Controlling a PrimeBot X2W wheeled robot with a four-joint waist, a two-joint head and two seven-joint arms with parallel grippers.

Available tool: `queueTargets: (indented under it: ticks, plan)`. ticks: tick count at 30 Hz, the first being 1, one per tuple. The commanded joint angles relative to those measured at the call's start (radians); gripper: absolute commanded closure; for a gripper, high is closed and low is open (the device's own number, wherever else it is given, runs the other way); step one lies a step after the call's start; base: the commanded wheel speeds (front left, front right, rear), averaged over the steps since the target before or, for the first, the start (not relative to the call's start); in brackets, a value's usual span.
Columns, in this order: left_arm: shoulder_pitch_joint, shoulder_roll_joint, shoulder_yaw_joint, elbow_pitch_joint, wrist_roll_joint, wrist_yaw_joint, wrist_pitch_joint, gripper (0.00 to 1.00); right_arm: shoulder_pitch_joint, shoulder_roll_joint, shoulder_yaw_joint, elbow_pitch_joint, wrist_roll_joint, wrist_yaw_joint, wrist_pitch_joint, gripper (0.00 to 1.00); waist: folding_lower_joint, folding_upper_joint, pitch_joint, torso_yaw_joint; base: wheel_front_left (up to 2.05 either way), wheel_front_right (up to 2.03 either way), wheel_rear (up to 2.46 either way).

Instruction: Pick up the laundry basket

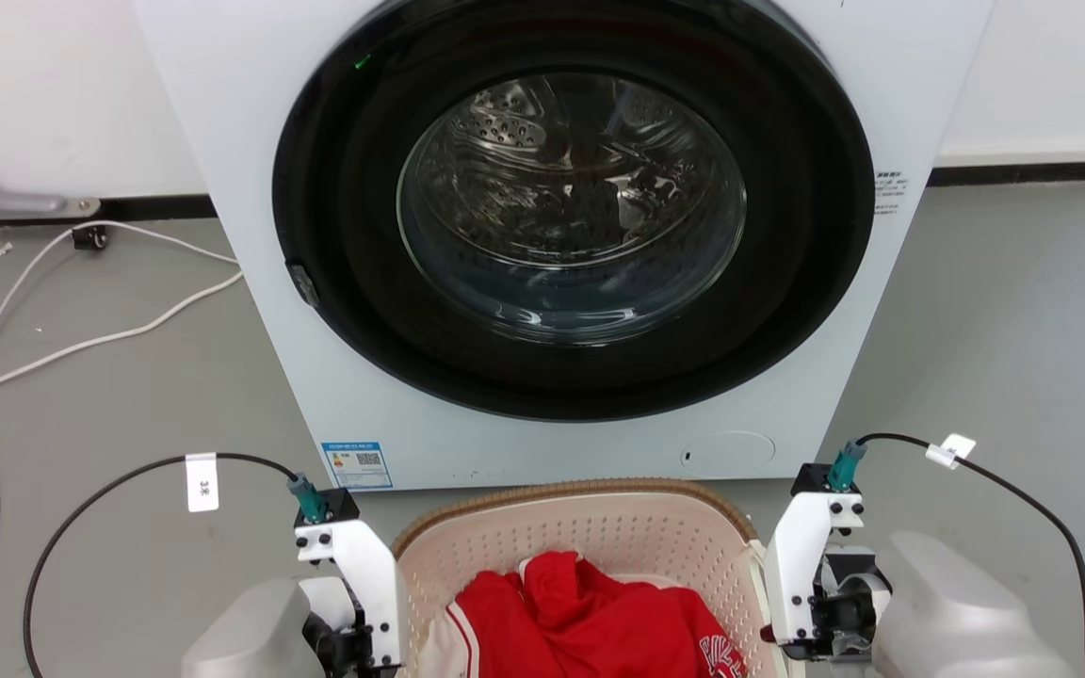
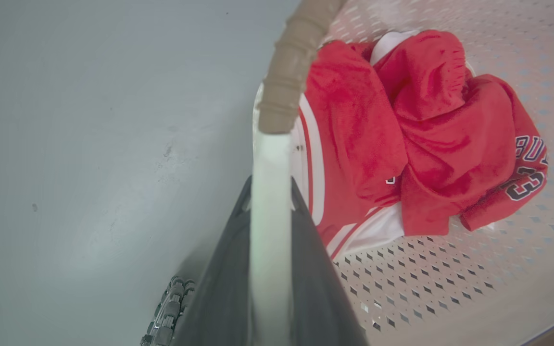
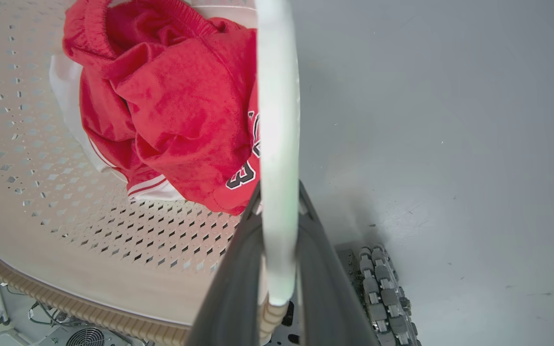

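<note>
A white washing machine (image 1: 580, 443) with its round, dark-ringed door shut filled the upper head view, standing on a grey floor (image 1: 109, 395). Just in front of it, low in that view and between the two arms, sat the laundry basket (image 1: 580, 537) (image 2: 450, 288) (image 3: 41, 192), cream with perforated walls and a brown woven-look rim (image 2: 291, 62). A crumpled red jersey (image 1: 590, 612) (image 2: 426, 134) (image 3: 176, 110) (white trim, dark lettering on one fold) lay inside on the basket's bottom. The left gripper (image 2: 270, 185) had its two dark fingers closed on the white handle (image 2: 270, 240) at the basket's left side, one finger against each face of it. The right gripper (image 3: 279, 192) was clamped the same way on the opposite white handle (image 3: 279, 120). A loose white cable (image 1: 81, 339) trailed over the floor to the left of the machine
</note>
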Motion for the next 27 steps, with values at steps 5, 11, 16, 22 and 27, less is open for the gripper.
queueTargets:
  ticks: [5, 11, 16, 22, 27]
  plan:
    - [0.029, -0.029, -0.009, 0.002, -0.025, -0.011, 0.021, 1.0, 0.033, 0.006, -0.004, -0.003, 0.007, 0.003, 0.01, 1.0, 0.0002, 0.0, -0.044, 0.012, 0.0, 0.0, 0.0]
    - [0.053, -0.042, -0.015, 0.011, -0.037, -0.011, 0.036, 1.0, 0.065, 0.002, -0.006, -0.003, 0.009, 0.003, 0.013, 1.0, 0.0002, 0.0, -0.073, 0.025, 0.0, 0.0, 0.0]
    - [0.056, -0.046, -0.024, 0.015, -0.034, -0.011, 0.02, 1.0, 0.075, -0.002, -0.006, -0.002, 0.005, 0.003, 0.012, 1.0, 0.0002, 0.0, -0.075, 0.03, 0.0, 0.0, 0.0]
    - [0.035, -0.044, -0.033, 0.019, -0.029, -0.011, -0.01, 1.0, 0.063, -0.002, -0.003, -0.002, 0.001, 0.003, -0.005, 1.0, 0.0002, 0.0, -0.062, 0.033, 0.0, 0.0, 0.0]
    - [0.028, -0.044, -0.038, 0.022, -0.03, -0.011, -0.014, 1.0, 0.058, 0.001, 0.0, -0.002, 0.0, 0.003, -0.016, 1.0, 0.0002, 0.0, -0.055, 0.033, 0.0, 0.0, 0.0]
